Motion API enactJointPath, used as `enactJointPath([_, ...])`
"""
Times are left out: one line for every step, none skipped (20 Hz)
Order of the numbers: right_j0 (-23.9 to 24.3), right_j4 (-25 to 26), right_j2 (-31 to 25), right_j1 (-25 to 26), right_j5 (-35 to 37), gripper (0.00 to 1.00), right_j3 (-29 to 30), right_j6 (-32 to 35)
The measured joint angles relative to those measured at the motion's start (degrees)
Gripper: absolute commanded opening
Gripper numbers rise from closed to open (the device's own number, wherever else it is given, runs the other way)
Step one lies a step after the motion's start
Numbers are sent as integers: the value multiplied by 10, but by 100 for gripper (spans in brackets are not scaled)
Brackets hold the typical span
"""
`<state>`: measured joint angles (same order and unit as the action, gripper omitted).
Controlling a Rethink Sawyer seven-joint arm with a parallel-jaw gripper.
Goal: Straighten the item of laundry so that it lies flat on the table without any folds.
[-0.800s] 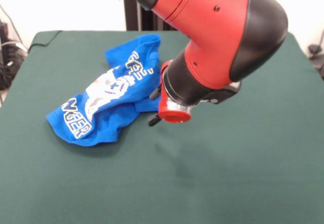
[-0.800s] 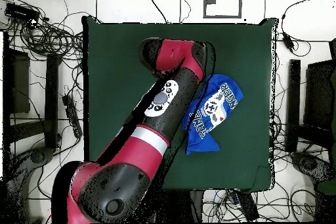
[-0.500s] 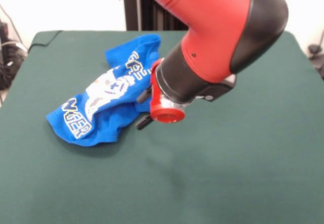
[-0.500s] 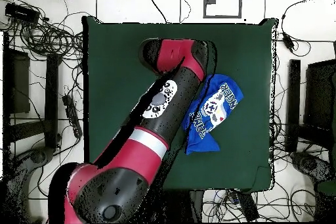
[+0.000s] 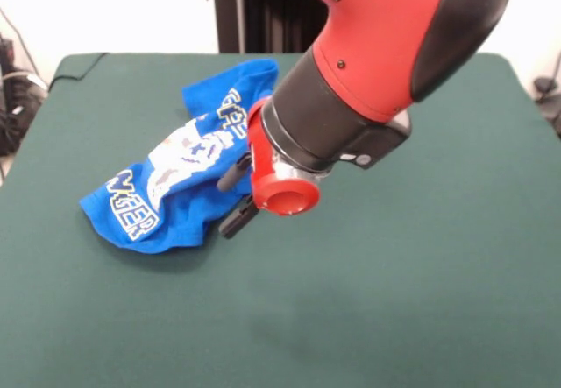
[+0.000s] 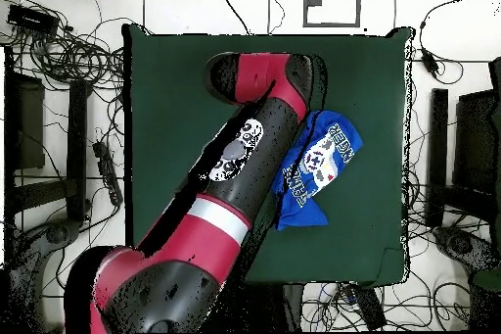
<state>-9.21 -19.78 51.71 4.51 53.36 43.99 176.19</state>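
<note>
Hovering low over the green table (image 5: 421, 300), gripper (image 5: 235, 201) at the crumpled blue T-shirt's (image 5: 180, 178) edge — black fingers (image 5: 237, 222) just beside the fabric, parted — shirt bunched, folded, print up.

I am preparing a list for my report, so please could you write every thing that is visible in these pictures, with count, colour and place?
T-shirt: one, bright blue with white lettering and a white-grey print, crumpled with folds on the table, left of centre in the front view.
Table: one, dark green cloth top, fills most of the front view.
Cables: many, black, on the floor around the table in the overhead view.
Dark post: one, black, behind the table's far edge.
Robot arm: one, red and black, comes down over the table beside the shirt.
End effector: one, black, at the shirt's right edge in the front view; open.
</note>
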Motion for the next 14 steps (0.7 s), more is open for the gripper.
enactJointPath([-2, 0, 0, -1, -4, 100, 1, 0])
enactJointPath([-3, 0, 0, -1, -6, 100, 1, 0])
enactJointPath([-5, 1, 0, -1, -10, 100, 3, 0])
enactJointPath([-7, 2, 0, -1, -13, 100, 4, 0])
enactJointPath([-9, 5, 0, -1, -16, 100, 5, 0])
enactJointPath([-11, 7, 0, -1, -18, 100, 6, 0])
enactJointPath([-12, 10, 0, -1, -19, 100, 7, 0])
enactJointPath([-15, 13, 0, -1, -19, 100, 9, 0])
enactJointPath([-17, 16, 0, -1, -19, 100, 11, 0])
enactJointPath([-21, 18, 0, -1, -19, 100, 16, 0])
enactJointPath([-23, 19, 0, -1, -19, 100, 17, 0])
enactJointPath([-25, 20, 0, -1, -19, 100, 20, 0])
enactJointPath([-31, 20, 0, -1, -19, 100, 26, 0])
enactJointPath([-35, 20, 0, -1, -19, 100, 31, 0])
